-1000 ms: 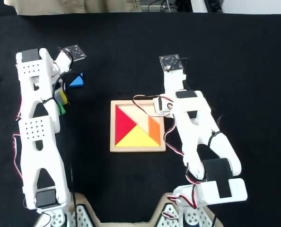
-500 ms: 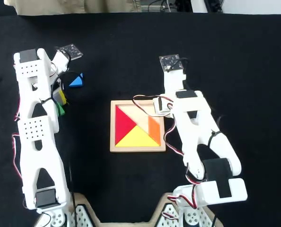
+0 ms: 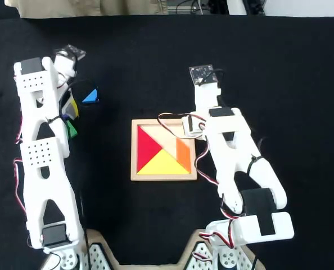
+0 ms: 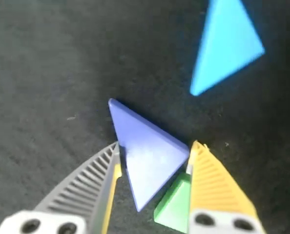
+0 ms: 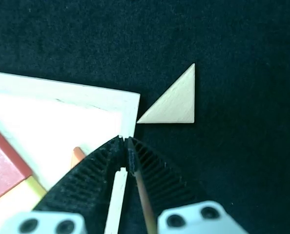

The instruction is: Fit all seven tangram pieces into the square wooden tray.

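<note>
The left tool (image 4: 155, 147) is clamped on a violet triangle (image 4: 146, 163) near the light-blue triangle (image 4: 225, 44) on the black surface (image 3: 285, 84), well apart from the tray (image 3: 134, 164), at whose corner the right tool (image 5: 126, 142) sits pressed together.

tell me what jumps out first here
The square wooden tray mid-table, holding red, yellow and orange pieces, draws the eye first. The left gripper holds a violet triangle between its fingers, a light blue triangle lying nearby. The right gripper sits shut at the tray's corner, beside a bare wooden triangle.
</note>
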You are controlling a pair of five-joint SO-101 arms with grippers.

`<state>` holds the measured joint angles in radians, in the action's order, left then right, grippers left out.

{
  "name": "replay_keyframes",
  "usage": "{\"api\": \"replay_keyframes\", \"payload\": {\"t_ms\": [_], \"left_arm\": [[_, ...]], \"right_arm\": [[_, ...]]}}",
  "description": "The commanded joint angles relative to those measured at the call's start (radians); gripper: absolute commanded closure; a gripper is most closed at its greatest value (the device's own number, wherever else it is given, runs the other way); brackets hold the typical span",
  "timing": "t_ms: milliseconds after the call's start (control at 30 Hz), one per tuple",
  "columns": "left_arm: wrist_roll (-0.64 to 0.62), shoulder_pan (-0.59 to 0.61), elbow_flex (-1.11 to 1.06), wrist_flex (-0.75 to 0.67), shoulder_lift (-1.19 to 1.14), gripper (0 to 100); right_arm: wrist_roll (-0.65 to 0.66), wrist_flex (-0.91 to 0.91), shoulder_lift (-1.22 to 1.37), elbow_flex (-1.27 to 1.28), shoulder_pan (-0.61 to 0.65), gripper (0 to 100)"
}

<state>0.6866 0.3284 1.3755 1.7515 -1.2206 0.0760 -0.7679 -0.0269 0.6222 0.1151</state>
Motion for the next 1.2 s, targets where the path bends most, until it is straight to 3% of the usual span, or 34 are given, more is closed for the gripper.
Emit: {"api": "replay_keyframes", "payload": {"t_ms": [0, 233, 400, 733, 1000, 1167], "left_arm": [[-0.092, -0.031, 0.050, 0.009, 0.126, 83], [-0.295, -0.147, -0.028, 0.011, 0.265, 83], [-0.503, -0.232, -0.246, 0.011, 0.463, 83], [-0.901, -0.499, -0.674, 0.005, 0.844, 83], [-1.269, -0.682, -0.766, -0.026, 0.855, 83], [-1.435, -0.839, -0.808, -0.110, 0.853, 83]], "right_arm": [[0.018, 0.014, -0.002, -0.025, -0.012, 98.7], [0.020, 0.011, -0.008, -0.025, -0.014, 98.7], [0.014, 0.008, -0.010, -0.036, -0.035, 98.7], [-0.137, 0.006, -0.010, -0.110, -0.265, 98.7], [-0.184, 0.011, -0.010, -0.125, -0.356, 98.7], [-0.186, 0.014, -0.010, -0.136, -0.414, 98.7]]}}
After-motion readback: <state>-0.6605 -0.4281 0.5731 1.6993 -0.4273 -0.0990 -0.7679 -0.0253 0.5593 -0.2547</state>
